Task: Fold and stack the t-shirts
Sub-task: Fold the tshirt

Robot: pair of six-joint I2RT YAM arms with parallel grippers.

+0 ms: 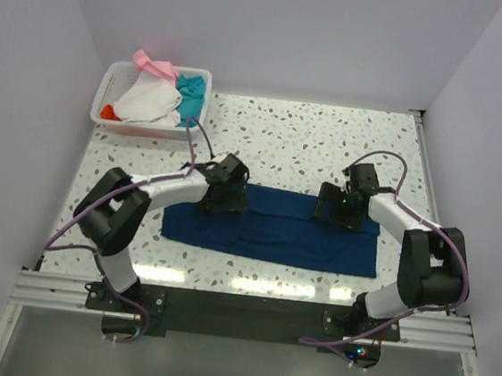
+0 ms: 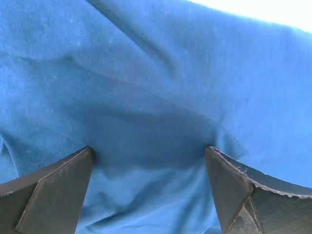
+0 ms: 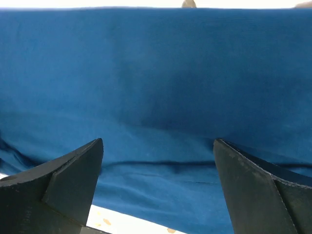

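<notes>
A dark navy-blue t-shirt (image 1: 273,231) lies flat in a long folded strip across the middle of the table. My left gripper (image 1: 223,199) is open, jaws wide apart, pressed down on the shirt's far left part; blue cloth (image 2: 146,122) fills its view between the fingers (image 2: 53,187). My right gripper (image 1: 343,211) is open over the shirt's far right part; a fold edge of the cloth (image 3: 161,163) runs between its fingers (image 3: 73,178). White (image 1: 148,101), teal (image 1: 190,96), pink (image 1: 156,66) and orange-red (image 1: 108,112) t-shirts lie bunched in the basket.
A white plastic basket (image 1: 110,79) stands at the table's far left corner. Speckled table top (image 1: 301,139) shows behind the shirt, and a strip of it (image 3: 126,222) shows at the shirt's near edge. White walls enclose the table on three sides.
</notes>
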